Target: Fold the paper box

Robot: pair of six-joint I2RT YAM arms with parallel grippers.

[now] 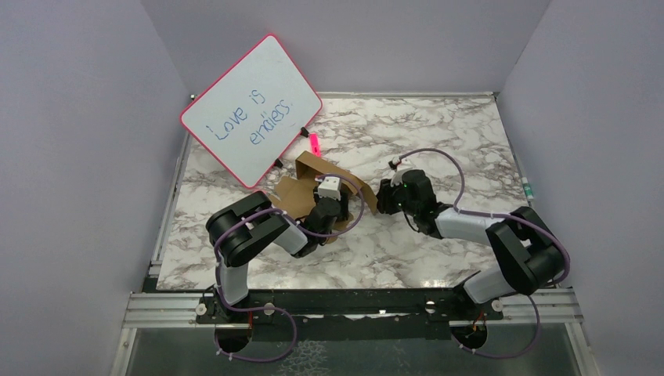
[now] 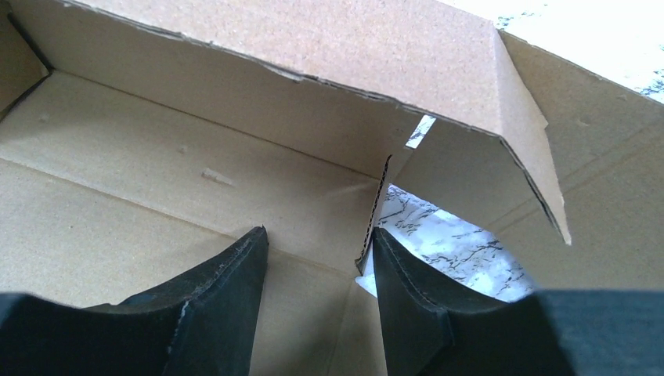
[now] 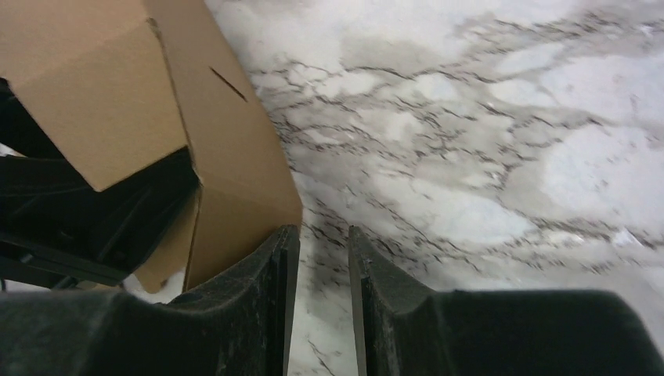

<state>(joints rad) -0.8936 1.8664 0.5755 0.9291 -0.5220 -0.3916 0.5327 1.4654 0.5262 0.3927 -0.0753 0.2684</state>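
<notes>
The paper box (image 1: 307,168) lies partly erected on the marble table (image 1: 438,141), just in front of the whiteboard (image 1: 250,110) and near a pink marker (image 1: 314,143). Several of its panels are raised and others are splayed. The left gripper (image 2: 317,235) is inside the box with its jaws apart over the floor panel. A slotted wall edge stands between the fingers (image 2: 235,274) and is not clamped. The right gripper (image 3: 319,231) is at the box's outer corner, jaws narrowly apart and empty. Treat the cardboard as light, thin and springy: creased panels will probably reopen unless pinned, and the sheet is likely to slide on the smooth marble top. Grip at flap edges or press along score lines, and avoid the torn-looking edges and the slots. Plain walls (image 1: 78,157) enclose the table on three sides, which limits sideways reach.
</notes>
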